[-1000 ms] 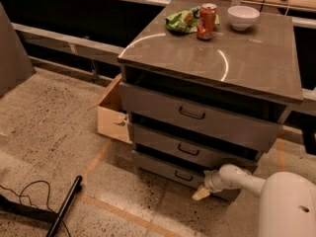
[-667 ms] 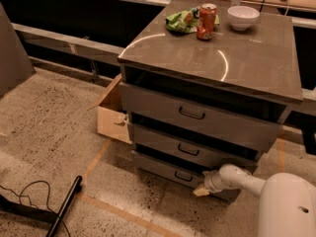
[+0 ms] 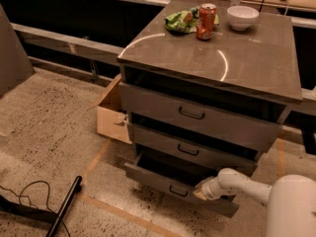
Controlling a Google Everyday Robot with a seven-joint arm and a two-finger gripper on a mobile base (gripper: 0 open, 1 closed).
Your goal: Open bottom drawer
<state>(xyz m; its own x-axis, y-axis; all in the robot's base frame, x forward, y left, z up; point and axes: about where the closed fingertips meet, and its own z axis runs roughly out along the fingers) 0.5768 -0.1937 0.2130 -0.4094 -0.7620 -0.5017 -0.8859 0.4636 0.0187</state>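
Camera view: the bottom drawer (image 3: 148, 176) sat lowest in the cabinet (image 3: 247, 63), its front drawn partly out from the cabinet's face, exposing a dark interior. The gripper (image 3: 200, 192) was at the cabinet's lower right, against that drawer's front just right of its black handle (image 3: 178, 190). Whether it was parted or closed could not be determined.

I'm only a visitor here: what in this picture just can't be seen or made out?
All in the camera view:
- Inside of the bottom drawer: lost in shadow under the middle drawer.
- The gripper, at that drawer's front, right of its handle: contact unclear, its own wrist covers it.
- Robot body: cut off by the right and bottom edges.
- Cardboard box: partly behind the cabinet.
- Can: label too small to read.
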